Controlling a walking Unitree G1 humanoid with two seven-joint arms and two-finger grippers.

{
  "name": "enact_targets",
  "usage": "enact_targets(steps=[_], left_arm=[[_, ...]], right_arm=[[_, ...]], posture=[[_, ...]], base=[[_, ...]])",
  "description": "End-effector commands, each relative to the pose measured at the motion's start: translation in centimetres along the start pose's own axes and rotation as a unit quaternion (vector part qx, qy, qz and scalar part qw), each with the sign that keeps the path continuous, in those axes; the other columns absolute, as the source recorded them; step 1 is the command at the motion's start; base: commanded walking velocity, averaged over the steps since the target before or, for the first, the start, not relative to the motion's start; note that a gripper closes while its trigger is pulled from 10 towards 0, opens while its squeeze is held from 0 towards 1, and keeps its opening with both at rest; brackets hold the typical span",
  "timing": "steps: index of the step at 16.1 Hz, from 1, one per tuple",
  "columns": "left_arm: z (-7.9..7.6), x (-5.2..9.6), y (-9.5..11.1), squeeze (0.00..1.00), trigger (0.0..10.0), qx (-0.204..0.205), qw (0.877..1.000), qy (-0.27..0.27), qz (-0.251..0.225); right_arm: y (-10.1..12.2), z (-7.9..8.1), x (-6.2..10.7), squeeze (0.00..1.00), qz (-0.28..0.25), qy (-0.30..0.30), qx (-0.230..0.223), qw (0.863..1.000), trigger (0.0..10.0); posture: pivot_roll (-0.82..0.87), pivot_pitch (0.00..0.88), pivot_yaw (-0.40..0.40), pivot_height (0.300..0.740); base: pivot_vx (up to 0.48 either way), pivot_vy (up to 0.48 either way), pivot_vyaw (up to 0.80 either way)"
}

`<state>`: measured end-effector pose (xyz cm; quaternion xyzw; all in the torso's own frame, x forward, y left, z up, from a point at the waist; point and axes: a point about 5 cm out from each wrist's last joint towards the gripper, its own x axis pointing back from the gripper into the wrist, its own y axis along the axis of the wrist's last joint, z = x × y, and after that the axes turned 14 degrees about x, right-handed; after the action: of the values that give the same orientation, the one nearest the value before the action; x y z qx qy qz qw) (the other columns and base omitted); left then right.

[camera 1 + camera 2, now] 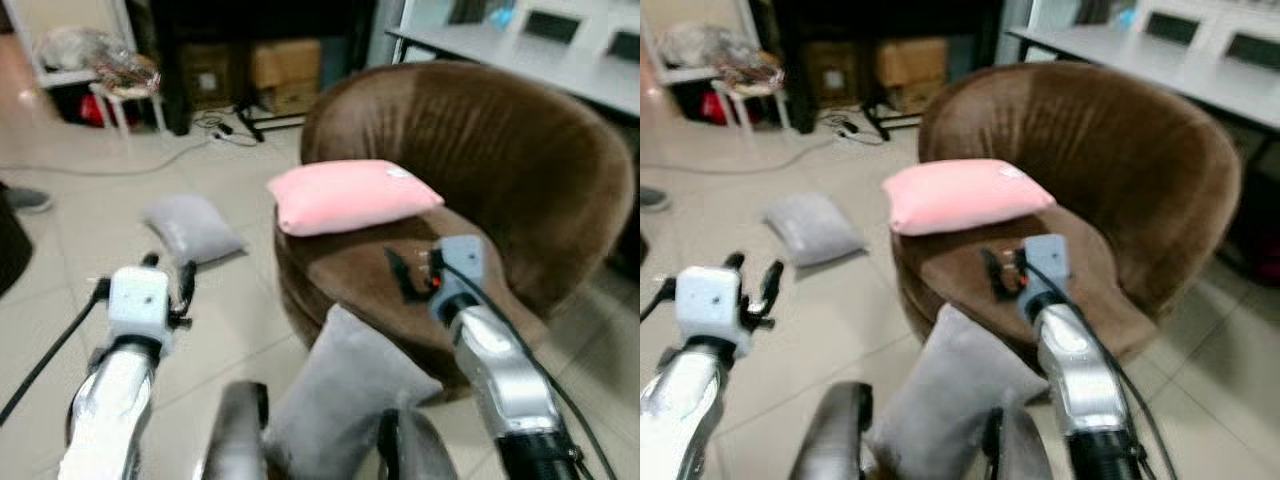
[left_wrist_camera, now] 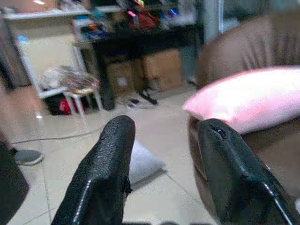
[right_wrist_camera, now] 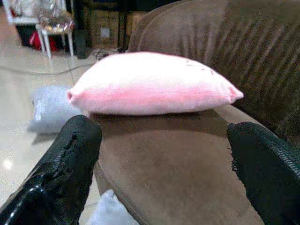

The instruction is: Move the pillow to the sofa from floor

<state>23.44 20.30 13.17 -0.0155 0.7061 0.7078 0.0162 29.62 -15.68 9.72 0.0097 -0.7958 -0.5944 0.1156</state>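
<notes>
A pink pillow (image 1: 345, 195) lies on the seat of the round brown sofa (image 1: 520, 150). One grey pillow (image 1: 192, 228) lies flat on the tiled floor left of the sofa. Another grey pillow (image 1: 345, 395) leans against the sofa's front, close below me. My right gripper (image 1: 405, 272) hovers open over the brown seat, just short of the pink pillow (image 3: 150, 84), holding nothing. My left gripper (image 1: 168, 268) is raised over the floor left of the sofa, open and empty, with the floor pillow (image 2: 143, 161) beyond its fingers (image 2: 105, 168).
A small white stool (image 1: 125, 95), cardboard boxes (image 1: 285, 75) and cables (image 1: 225, 130) stand at the back by a dark cabinet. A grey shoe (image 1: 25, 200) is at the far left. A white desk (image 1: 540, 55) runs behind the sofa. Open tiled floor (image 1: 90, 250) spreads to the left.
</notes>
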Motion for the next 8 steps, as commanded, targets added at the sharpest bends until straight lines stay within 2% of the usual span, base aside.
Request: enact_targets(steps=[1, 8], left_arm=[[0.09, 0.51, -0.57, 0.04, 10.0, -0.001, 1.0, 0.006, 0.011], [0.23, 0.82, -0.83, 0.03, 10.0, 0.001, 1.0, 0.011, 0.014]], right_arm=[[0.57, 0.08, -0.3, 0.0, -0.005, 0.004, 0.004, 1.0, 10.0], [0.66, 0.41, -0.76, 0.0, 0.002, 0.026, 0.011, 1.0, 10.0]], posture=[[0.06, 0.0, -0.051, 0.565], [0.06, 0.0, -0.062, 0.565]], base=[[0.0, 0.0, 0.0], [0.0, 0.0, 0.0]])
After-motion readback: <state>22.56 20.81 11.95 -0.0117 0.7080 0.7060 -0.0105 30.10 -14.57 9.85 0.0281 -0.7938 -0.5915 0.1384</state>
